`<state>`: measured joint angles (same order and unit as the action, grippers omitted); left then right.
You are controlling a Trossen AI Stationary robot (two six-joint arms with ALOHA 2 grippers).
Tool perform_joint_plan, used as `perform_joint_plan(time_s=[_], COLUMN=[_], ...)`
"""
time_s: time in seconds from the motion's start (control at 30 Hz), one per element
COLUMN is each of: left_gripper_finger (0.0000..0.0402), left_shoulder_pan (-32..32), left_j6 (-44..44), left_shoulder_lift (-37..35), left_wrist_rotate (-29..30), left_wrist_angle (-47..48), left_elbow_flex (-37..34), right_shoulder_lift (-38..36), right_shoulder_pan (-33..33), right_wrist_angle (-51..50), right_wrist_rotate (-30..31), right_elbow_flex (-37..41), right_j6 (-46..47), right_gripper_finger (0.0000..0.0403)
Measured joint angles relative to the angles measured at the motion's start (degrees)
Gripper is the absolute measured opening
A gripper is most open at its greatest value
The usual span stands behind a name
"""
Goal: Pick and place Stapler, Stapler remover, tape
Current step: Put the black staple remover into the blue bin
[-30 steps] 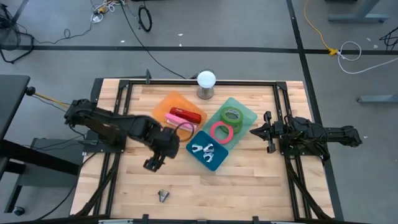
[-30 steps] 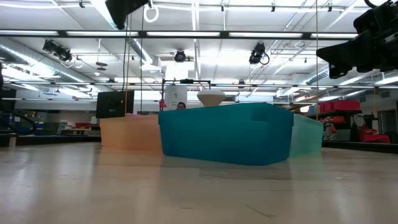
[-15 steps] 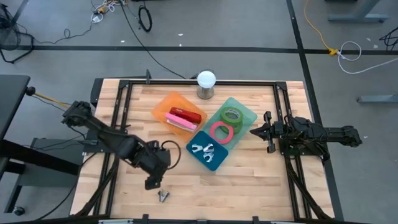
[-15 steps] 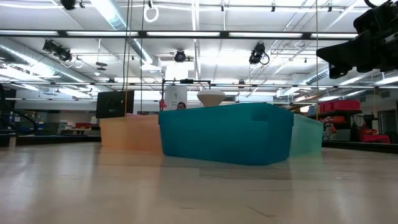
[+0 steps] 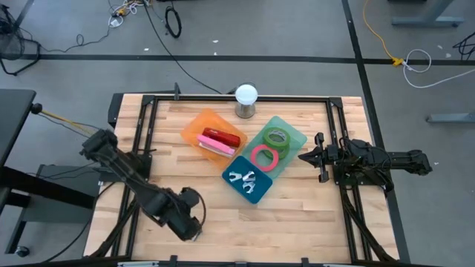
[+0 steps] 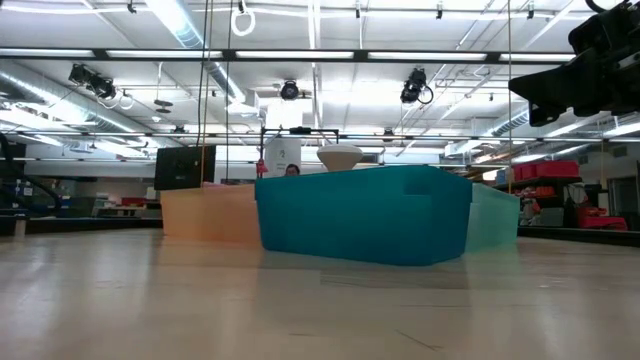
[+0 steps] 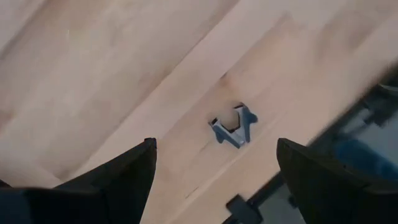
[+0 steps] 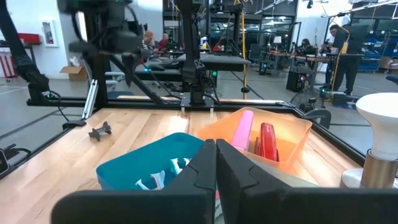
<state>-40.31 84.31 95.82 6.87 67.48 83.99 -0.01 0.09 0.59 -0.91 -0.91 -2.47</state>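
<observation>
A small grey staple remover [image 7: 233,124] lies alone on the bare wood near the table's near edge; it also shows in the right wrist view [image 8: 99,131]. My left gripper [image 7: 214,149] hangs open above it, one finger on either side, touching nothing. In the high view my left gripper [image 5: 191,227] covers the remover. My right gripper [image 8: 216,177] is shut and empty at the table's right side [image 5: 313,157], beside the bins.
An orange bin [image 5: 194,127] holds a red and a pink stapler. A green bin [image 5: 297,137] holds a green and a pink tape roll. A blue bin [image 5: 256,194] holds several staple removers. A white-topped metal stand [image 5: 246,100] is at the far edge.
My left gripper has gone from beside the orange and blue bins toward the table's near edge and now stands over the loose staple remover, which has stayed where it was.
</observation>
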Motion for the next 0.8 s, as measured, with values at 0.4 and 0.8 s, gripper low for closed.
perform_joint_plan(time_s=[0.4,0.8], left_gripper_finger=[0.0332,0.0332], left_shoulder_pan=[-0.84,-1.06], left_j6=[13.49,17.66], left_shoulder_lift=[12.29,16.8], left_wrist_rotate=[-4.15,-8.94], left_wrist_angle=[-10.05,-12.26], left_elbow_flex=[0.01,0.02], right_shoulder_lift=[0.0,0.0], right_shoulder_pan=[-0.01,0.01], right_wrist_angle=[-0.01,0.0], right_wrist_rotate=[-0.02,-0.01], right_elbow_flex=[0.0,0.0], right_j6=[0.01,0.01], right_gripper_finger=[0.0011,0.0011])
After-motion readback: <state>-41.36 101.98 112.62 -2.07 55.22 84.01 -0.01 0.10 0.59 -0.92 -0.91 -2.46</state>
